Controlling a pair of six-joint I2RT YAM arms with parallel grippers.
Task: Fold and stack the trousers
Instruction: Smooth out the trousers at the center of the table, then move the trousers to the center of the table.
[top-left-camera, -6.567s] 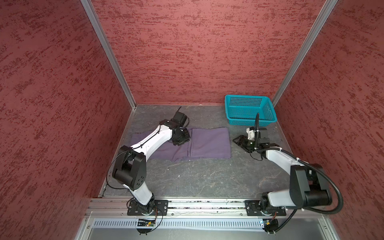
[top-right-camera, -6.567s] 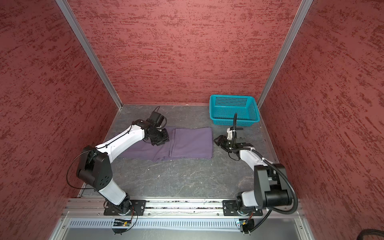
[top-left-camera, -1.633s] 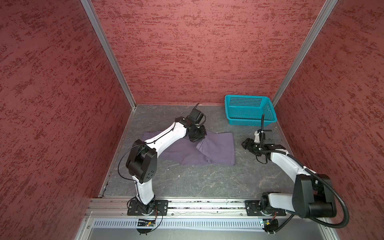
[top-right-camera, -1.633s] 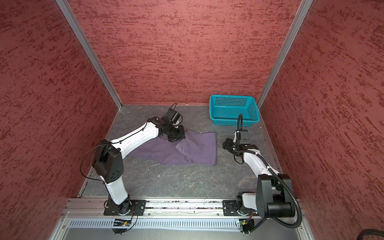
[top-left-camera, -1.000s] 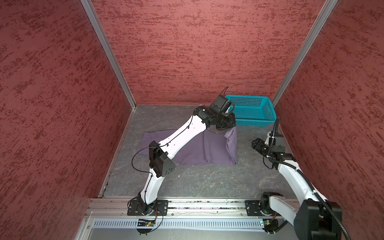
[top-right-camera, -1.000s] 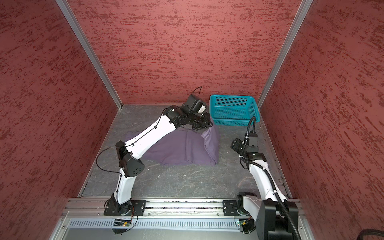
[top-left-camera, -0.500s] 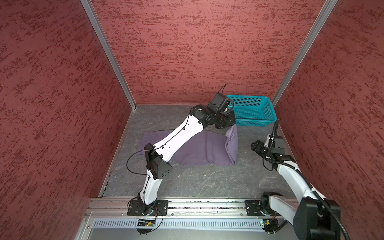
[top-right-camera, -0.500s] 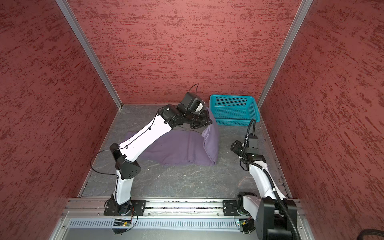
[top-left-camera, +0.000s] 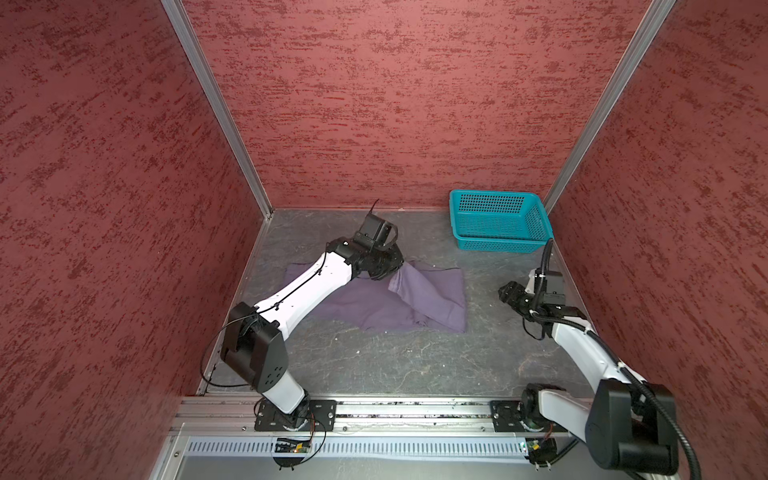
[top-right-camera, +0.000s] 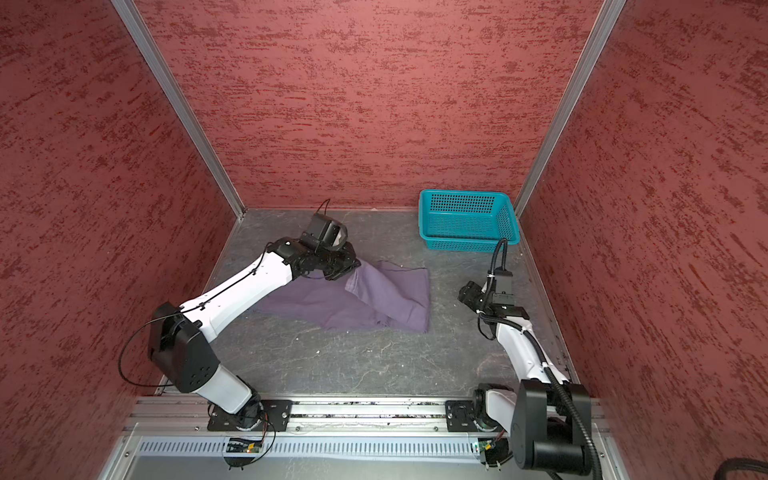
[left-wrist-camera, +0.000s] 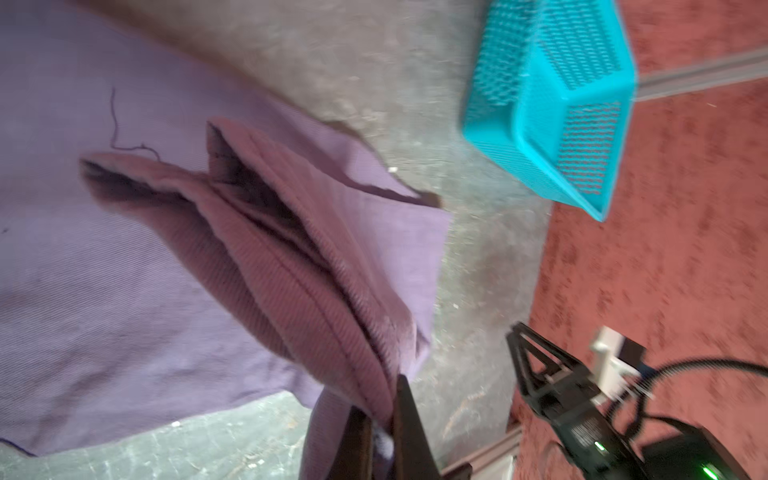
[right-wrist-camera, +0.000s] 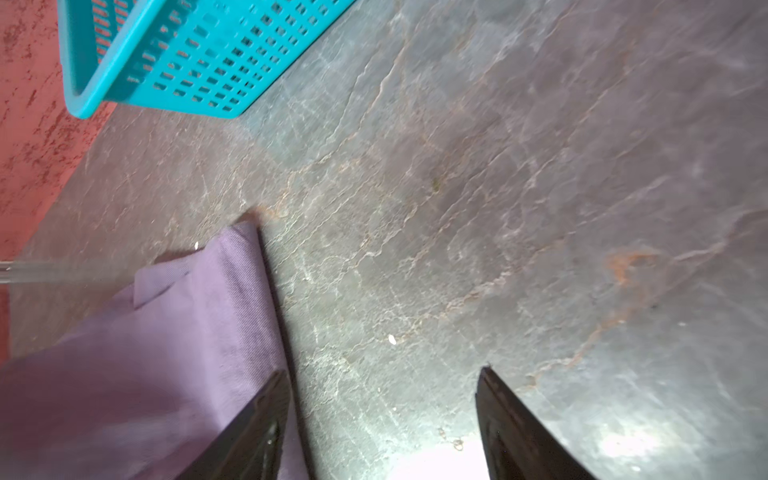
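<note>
The dusty-purple trousers (top-left-camera: 432, 305) (top-right-camera: 390, 303) lie partly folded in the middle of the table in both top views. My left gripper (top-left-camera: 390, 272) (top-right-camera: 348, 269) is over their far middle part, shut on a lifted fold. In the left wrist view the jaws (left-wrist-camera: 380, 419) pinch bunched layers of the trousers (left-wrist-camera: 291, 257). My right gripper (top-left-camera: 506, 293) (top-right-camera: 464, 293) hovers open just right of the trousers. Its fingers (right-wrist-camera: 266, 419) straddle bare table beside the trousers' edge (right-wrist-camera: 166, 340), with nothing between them.
A teal perforated basket (top-left-camera: 498, 220) (top-right-camera: 467, 222) (left-wrist-camera: 552, 95) (right-wrist-camera: 178, 54) stands empty at the back right corner. Red textured walls close in three sides. The table (top-left-camera: 395, 361) is dark grey stone. A metal rail runs along the front edge.
My left gripper has come down and to the left, away from the basket, still carrying the fold. The raised cloth has dropped lower over the trousers. The right gripper has barely moved.
</note>
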